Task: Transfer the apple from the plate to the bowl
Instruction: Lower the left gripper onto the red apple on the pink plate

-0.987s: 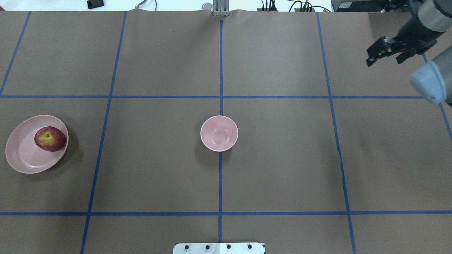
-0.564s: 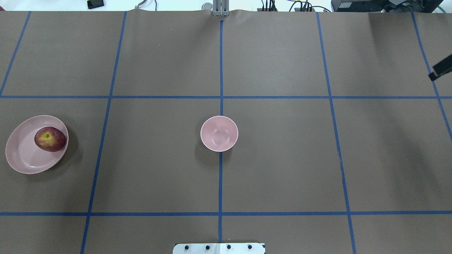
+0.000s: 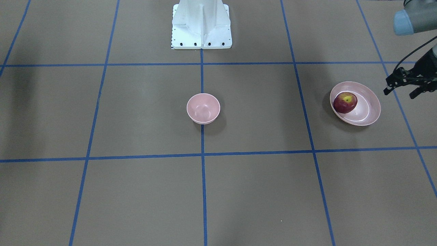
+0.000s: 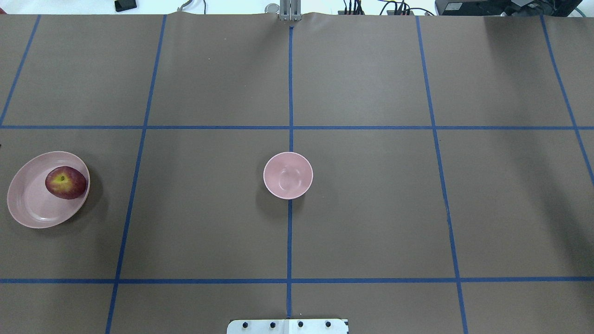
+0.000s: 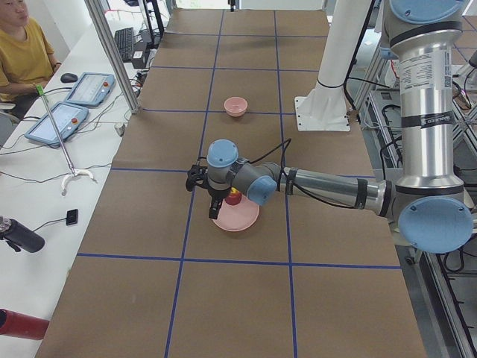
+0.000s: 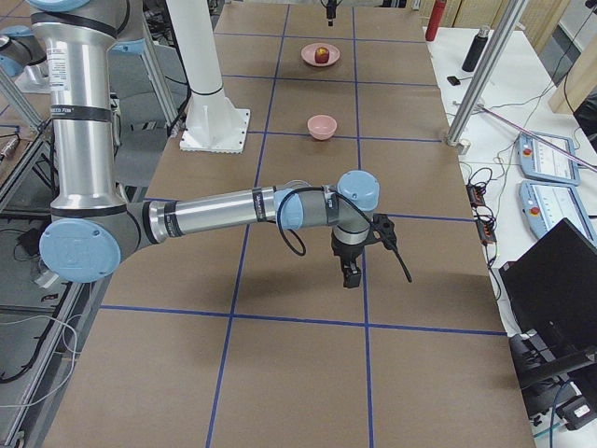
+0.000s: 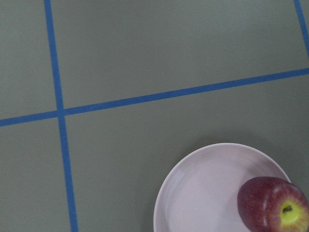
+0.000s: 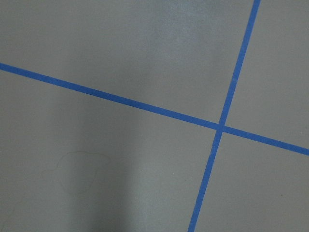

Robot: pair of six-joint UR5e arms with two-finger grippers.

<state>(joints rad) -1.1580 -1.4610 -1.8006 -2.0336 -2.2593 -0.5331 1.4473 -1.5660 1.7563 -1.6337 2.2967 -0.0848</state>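
I'm reading this from the table's left end, nearest first.

Nearest is the left gripper (image 3: pixel 398 95). Its fingers are spread with nothing between them. It hangs over the brown paper-covered table (image 4: pixel 371 222), just beside the wide shallow pale pink plate (image 4: pixel 30 204) on the side away from the table's middle, and it's apart from the rim. It sits outside the overhead view's left edge, so I only get it from the front and the two end cameras. The left wrist cam looks down on a tape crossing, with the plate in its lower right corner.

The small round dark red apple (image 4: pixel 66 183) is on the plate with its yellow-green stem patch up. It sits at the rim on the side toward the bowl. The gripper isn't touching it.

Next out is the small deep pale pink bowl (image 4: pixel 287 175), mouth up on the blue tape line (image 4: pixel 290 93) down the table's middle, well apart from the plate. The white robot pedestal (image 3: pixel 201 24) stands on the same line at the robot's edge.

Farthest is the right gripper (image 6: pixel 350 273), pointing down over the table's right end and well apart from the bowl. Only the right-end camera shows it clearly, and its fingers are spread. The right wrist cam shows brown paper and a tape crossing.
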